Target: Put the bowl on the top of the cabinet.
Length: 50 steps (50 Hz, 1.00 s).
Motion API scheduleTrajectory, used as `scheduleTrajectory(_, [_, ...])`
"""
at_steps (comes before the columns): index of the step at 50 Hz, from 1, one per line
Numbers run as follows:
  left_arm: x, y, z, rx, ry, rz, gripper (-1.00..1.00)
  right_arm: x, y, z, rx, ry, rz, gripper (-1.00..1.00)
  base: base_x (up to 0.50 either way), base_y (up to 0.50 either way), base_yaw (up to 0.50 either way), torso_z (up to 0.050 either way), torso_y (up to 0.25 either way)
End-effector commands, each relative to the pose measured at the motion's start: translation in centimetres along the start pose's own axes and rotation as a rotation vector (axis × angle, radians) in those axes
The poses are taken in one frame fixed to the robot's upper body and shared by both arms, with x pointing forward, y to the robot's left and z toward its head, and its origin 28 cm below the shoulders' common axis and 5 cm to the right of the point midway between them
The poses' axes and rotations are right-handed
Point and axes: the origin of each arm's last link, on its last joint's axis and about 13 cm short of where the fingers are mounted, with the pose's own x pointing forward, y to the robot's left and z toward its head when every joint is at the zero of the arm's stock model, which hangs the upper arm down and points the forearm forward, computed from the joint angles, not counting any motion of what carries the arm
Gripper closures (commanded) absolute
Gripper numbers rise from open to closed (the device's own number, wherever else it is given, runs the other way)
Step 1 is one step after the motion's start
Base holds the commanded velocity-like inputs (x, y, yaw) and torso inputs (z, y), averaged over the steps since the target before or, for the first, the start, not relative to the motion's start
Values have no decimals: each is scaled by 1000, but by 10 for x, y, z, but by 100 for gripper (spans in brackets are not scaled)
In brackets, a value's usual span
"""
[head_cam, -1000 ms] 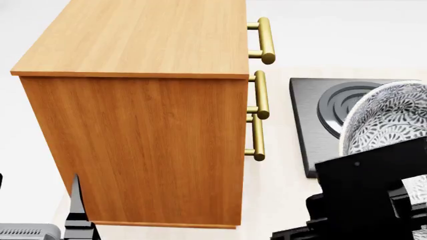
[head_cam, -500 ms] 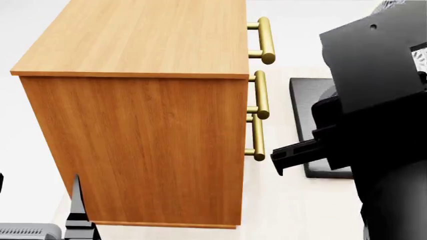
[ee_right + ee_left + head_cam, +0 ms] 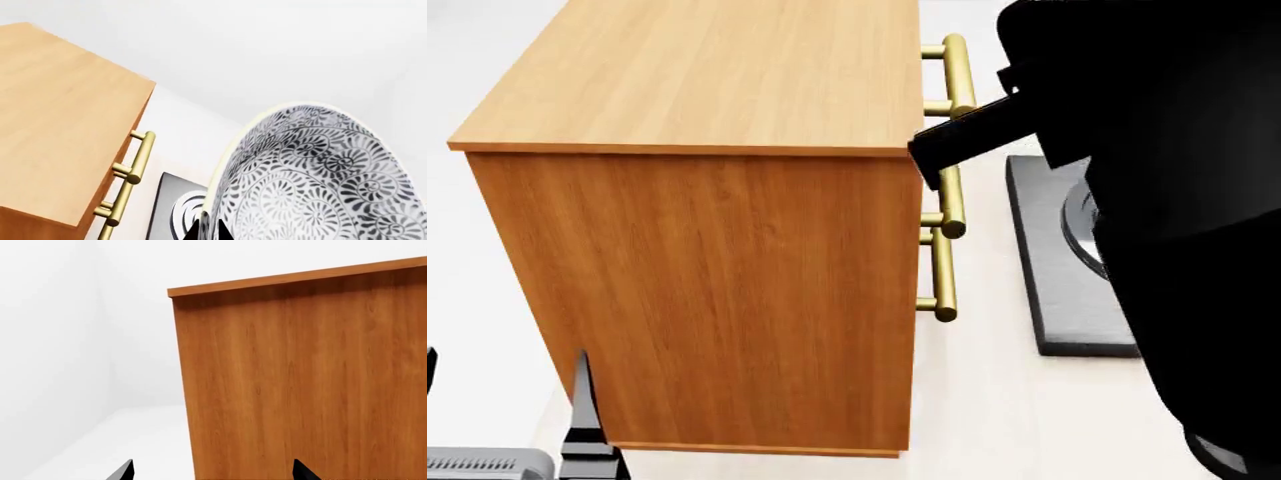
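The orange-brown cabinet (image 3: 707,200) fills the left and middle of the head view, its flat top bare and its brass handles (image 3: 950,190) on the right side. My right arm rises as a large black mass on the right, level with the cabinet's top edge; a finger of its gripper juts out there. In the right wrist view the right gripper (image 3: 208,231) is shut on the rim of the grey-black patterned bowl (image 3: 320,175), held up in the air beside the cabinet (image 3: 60,120). My left gripper (image 3: 212,471) is open, low beside the cabinet's side (image 3: 307,380).
A dark square stove plate with ring burner (image 3: 1068,270) lies on the pale floor to the right of the cabinet, also in the right wrist view (image 3: 177,210). White walls stand behind. The left fingertip (image 3: 581,410) shows low at the cabinet's base.
My right arm has risen from low at the right to the height of the cabinet's top, carrying the bowl, and now blocks the head view's right side. The left arm has not moved.
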Motion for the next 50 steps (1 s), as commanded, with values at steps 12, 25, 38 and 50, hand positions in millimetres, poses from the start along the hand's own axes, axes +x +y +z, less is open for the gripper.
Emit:
scheduleTrajectory(12, [0, 0, 0, 5, 2, -5, -100, -11, 3, 56, -36, -88, -30, 100, 0, 0, 0, 0, 1])
scheduleTrajectory(25, [-1, 1, 0, 5, 5, 0, -100, -24, 31, 71, -41, -150, 13, 100, 0, 0, 0, 0, 1])
scheduleTrajectory(38, [-3, 2, 1, 10, 3, 1, -100, -39, 57, 77, -77, -202, 64, 100, 0, 0, 0, 0, 0])
scheduleTrajectory(50, [-2, 3, -2, 10, 9, 4, -100, -27, 69, 70, -102, -198, 101, 100, 0, 0, 0, 0, 1])
